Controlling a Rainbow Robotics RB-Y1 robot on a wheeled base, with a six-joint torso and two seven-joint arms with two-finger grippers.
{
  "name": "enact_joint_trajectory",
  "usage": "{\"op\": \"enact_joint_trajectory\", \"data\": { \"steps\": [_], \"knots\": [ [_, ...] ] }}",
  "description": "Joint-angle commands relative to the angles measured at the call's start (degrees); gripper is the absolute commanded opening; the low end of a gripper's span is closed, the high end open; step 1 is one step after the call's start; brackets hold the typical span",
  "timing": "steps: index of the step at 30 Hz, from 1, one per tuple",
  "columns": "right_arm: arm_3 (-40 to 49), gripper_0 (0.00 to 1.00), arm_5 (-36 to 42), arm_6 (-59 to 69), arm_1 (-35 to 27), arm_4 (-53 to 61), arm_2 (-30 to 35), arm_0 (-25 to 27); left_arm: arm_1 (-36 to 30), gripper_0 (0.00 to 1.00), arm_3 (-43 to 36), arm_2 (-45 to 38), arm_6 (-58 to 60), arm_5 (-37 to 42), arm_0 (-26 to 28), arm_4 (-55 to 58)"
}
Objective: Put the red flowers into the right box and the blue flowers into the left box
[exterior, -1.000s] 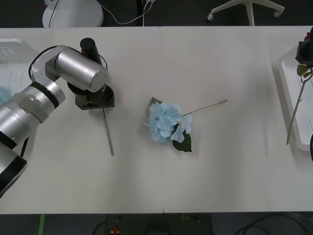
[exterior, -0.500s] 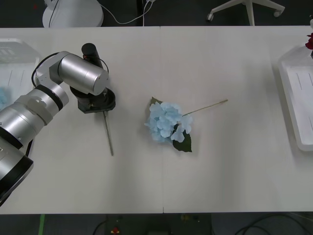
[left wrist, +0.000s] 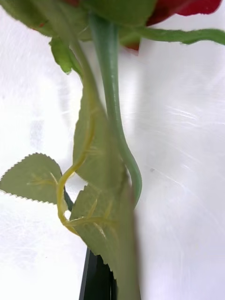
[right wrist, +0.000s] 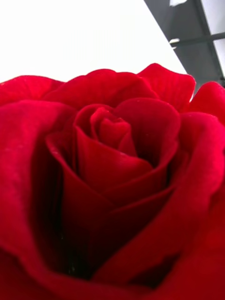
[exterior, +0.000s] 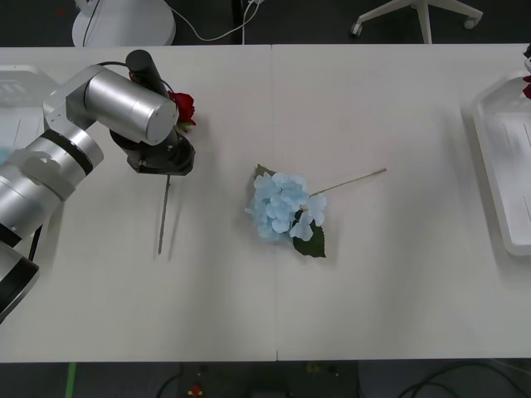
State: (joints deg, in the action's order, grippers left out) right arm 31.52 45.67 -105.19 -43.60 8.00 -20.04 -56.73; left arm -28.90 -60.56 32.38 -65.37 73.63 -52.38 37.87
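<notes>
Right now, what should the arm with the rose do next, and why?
Probably carry it rightward across the table. The left gripper holds a rose by its stem at the table's left side, while red flowers belong in the right box, far off at the right edge. The blue flower lies between, so the stem should likely pass above it.

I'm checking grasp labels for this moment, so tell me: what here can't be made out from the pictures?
- Left gripper, front view: its fingers sit under the wrist housing, so the hold on the red rose is hidden.
- Right wrist view: a red bloom sits right at the lens, hiding whatever lies behind it.
- Right box and left box, front view: both cut off by the picture's edges.
</notes>
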Motion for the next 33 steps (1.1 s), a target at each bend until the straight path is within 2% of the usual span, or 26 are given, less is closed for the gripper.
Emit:
{"op": "enact_joint_trajectory", "data": {
  "steps": [1, 3, 4, 6, 9, 13, 14, 16, 21, 25, 28, 33],
  "knots": [
    [-4.62, 0.0, -4.54, 3.41, 1.5, -0.09, 0.53, -2.69, -2.39, 0.0, -3.69, -9.7, -11.98, 3.97, -2.64, 4.5],
    [-6.03, 0.0, -6.12, 3.76, 1.5, 0.7, 0.53, -2.6, -3.88, 0.0, -5.88, -13.04, -15.58, 5.82, -1.14, 6.17],
    [-6.56, 0.05, -6.65, 3.85, 1.5, 1.14, 0.53, -2.6, -4.41, 0.0, -7.55, -15.24, -17.43, 6.52, 0.09, 6.43],
    [-7.52, 0.26, -7.0, 4.11, 1.5, 1.84, 0.53, -2.6, -5.73, 0.0, -12.47, -19.99, -22.35, 7.67, 3.6, 6.87],
    [-7.79, 0.49, -7.0, 4.11, 1.33, 2.37, 0.53, -2.6, -6.52, 0.0, -18.01, -25.35, -28.32, 9.07, 7.91, 8.36],
    [-7.79, 0.7, -6.12, 3.58, 0.71, 3.78, 0.53, -2.6, -6.61, 0.0, -21.97, -31.85, -36.06, 10.65, 11.78, 13.37],
    [-7.79, 0.78, -5.77, 3.23, 0.18, 5.62, 0.53, -2.6, -6.61, 0.0, -22.85, -34.22, -39.13, 10.57, 13.01, 16.71],
    [-7.17, 0.86, -4.98, 2.53, -0.52, 8.44, 0.44, -2.6, -6.52, 0.0, -23.2, -37.12, -43.53, 10.57, 14.5, 21.37],
    [-2.16, 0.94, 1.97, -4.06, -3.86, 17.14, 0.18, -2.6, -6.61, 0.0, -23.2, -41.52, -53.37, 10.65, 16.7, 32.53],
    [5.13, 0.97, 13.04, -10.3, -8.69, 30.23, 0.26, -2.69, -6.61, 0.0, -23.11, -43.01, -59.61, 10.65, 16.96, 39.83],
    [9.79, 1.0, 21.3, -12.76, -11.86, 39.55, 0.26, -2.6, -6.52, 0.0, -22.93, -42.84, -59.88, 10.57, 17.23, 46.42],
    [18.4, 1.0, 31.15, -14.87, -15.72, 55.19, 0.26, -1.19, -6.43, 0.0, -22.93, -40.55, -59.61, 8.72, 18.28, 58.46]
  ]
}}
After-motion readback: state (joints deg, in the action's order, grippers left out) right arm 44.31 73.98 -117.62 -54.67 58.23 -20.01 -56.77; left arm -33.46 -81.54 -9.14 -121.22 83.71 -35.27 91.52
